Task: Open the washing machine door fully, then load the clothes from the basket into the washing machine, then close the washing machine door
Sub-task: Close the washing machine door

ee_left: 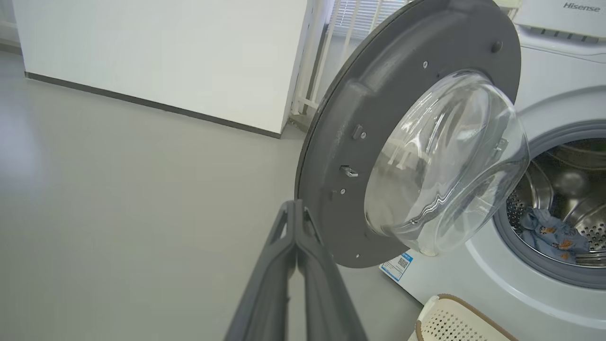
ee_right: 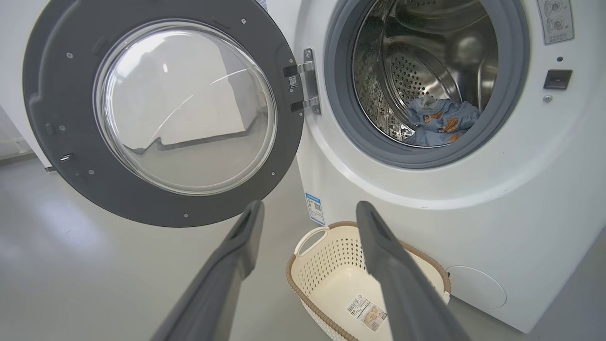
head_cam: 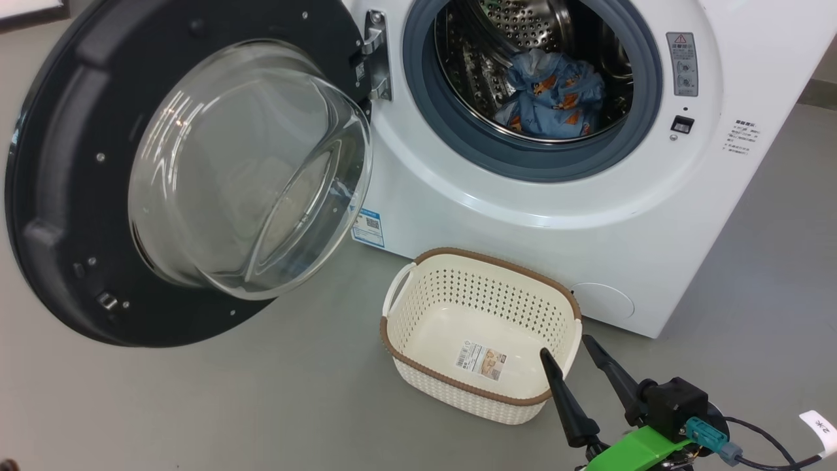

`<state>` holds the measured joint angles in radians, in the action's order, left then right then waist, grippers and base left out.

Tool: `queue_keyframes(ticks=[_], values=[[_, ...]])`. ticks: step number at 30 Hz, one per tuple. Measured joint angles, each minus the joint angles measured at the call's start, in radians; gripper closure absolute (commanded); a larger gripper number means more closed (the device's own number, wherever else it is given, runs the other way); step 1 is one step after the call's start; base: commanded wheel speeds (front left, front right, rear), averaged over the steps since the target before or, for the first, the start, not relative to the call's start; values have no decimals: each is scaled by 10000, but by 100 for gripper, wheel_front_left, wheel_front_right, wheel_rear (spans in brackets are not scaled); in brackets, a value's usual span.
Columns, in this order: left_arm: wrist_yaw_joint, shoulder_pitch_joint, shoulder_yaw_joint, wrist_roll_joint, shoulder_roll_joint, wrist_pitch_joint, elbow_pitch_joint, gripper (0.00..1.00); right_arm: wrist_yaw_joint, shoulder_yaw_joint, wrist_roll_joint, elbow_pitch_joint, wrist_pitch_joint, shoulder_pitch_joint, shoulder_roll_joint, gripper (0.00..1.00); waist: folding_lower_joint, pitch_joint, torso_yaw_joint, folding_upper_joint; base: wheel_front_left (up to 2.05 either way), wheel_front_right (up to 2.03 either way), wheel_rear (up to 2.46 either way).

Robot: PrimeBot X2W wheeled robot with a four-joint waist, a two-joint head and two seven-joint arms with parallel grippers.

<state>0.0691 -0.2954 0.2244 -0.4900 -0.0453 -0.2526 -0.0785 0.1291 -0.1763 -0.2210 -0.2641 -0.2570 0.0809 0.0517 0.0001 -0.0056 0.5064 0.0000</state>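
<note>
1. The washing machine (head_cam: 523, 235) stood on the grey floor (head_cam: 261, 405) with its mouth uncovered and its steel drum in plain sight.
2. The door (head_cam: 72, 196) hung wide on its hinge at the left of the mouth, inner face and glass bowl turned toward the robot. Loading looked finished, so shutting this door was judged the step in hand.
3. The basket (head_cam: 484, 294) sat on the floor just in front of the machine, below the mouth, empty apart from its label sticker. It looked close to the door's path, so its handle was worth watching during the swing.
4. The clothes (head_cam: 552, 95) lay low in the drum, behind the grey seal, and nothing seemed to trail over that seal.
5. The left claw (ee_left: 296, 203) had its two fingers pressed together and held nothing. Its tips sat near the door's free edge, though contact could not be told. A good close would put those joined fingers behind the rim on the latch side, far from the hinge, then follow the arc and press firmly until the latch caught, keeping off the glass.
6. The right claw (head_cam: 565, 346) was spread and empty, hovering over the basket's near corner. It was best kept out of the door's path.
</note>
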Motion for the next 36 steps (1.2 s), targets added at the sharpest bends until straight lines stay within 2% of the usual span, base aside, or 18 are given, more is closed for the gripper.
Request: queue_keyframes(ticks=[5,10,21,28,34,36], values=[[-926,987,922,-445,-88,0,489,100,0,100,0,77,0,-62,-2,0,0,25,-55,0,0,0,0],[-1367,2063,1471,-1024,-842,10,1189,100,0,265,0,134,0,-244,0,0,0,43,-112,0,0,0,0],[-1787,4717,2466,-3565,-2368,1024,3241,100,0,385,42,322,2,-460,-6,0,0,143,-381,0,0,0,0],[-1810,6629,3196,-6088,-2945,2569,5047,100,0,408,284,460,105,-440,-6,0,0,408,-718,0,0,0,0],[-1864,7743,3691,-7542,-3440,3896,6445,100,0,453,389,617,303,-399,-4,0,0,659,-1059,0,0,0,0],[-1749,8057,3998,-8069,-3540,4240,6886,100,0,476,439,677,370,-370,-4,0,-1,743,-1183,0,0,0,0]])
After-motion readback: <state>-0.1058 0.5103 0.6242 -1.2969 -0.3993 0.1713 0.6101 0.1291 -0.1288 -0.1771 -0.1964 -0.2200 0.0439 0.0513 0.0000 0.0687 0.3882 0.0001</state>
